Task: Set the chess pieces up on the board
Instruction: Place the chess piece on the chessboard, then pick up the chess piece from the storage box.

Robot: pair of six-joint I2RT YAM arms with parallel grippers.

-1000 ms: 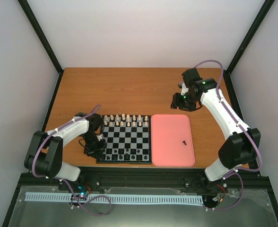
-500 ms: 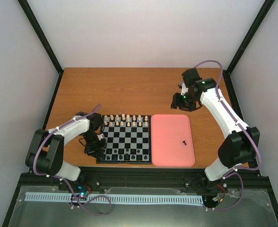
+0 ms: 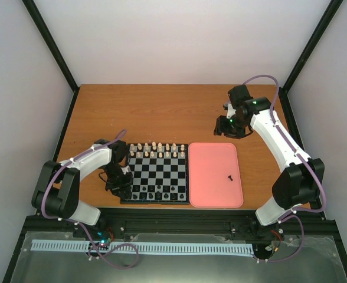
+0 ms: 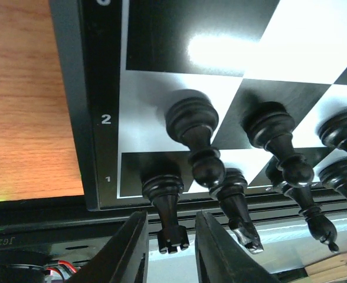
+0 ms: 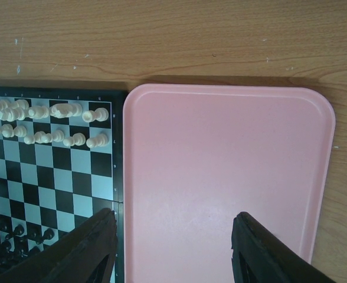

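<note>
From above, the left gripper (image 3: 119, 184) is hovering at the board's (image 3: 161, 171) near left corner, and one black chess piece (image 3: 229, 176) is lying on the pink tray (image 3: 212, 168). In the left wrist view, its jaws are standing narrowly apart around the corner rook (image 4: 164, 191), apparently clear of it, so this placement looks done. In the right wrist view, the right gripper (image 5: 173, 217) is gaping wide and empty by the tray's far edge; picking up that stray piece is probably next.

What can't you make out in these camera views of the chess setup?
Top view: the lone black piece on the pink tray is too small to name.
Top view: the left tool covers the near-left corner of the board.
Right wrist view: the tray's near end is cut off by the bottom edge, so that piece is out of view.
Left wrist view: black pieces at the right edge are cropped.
</note>
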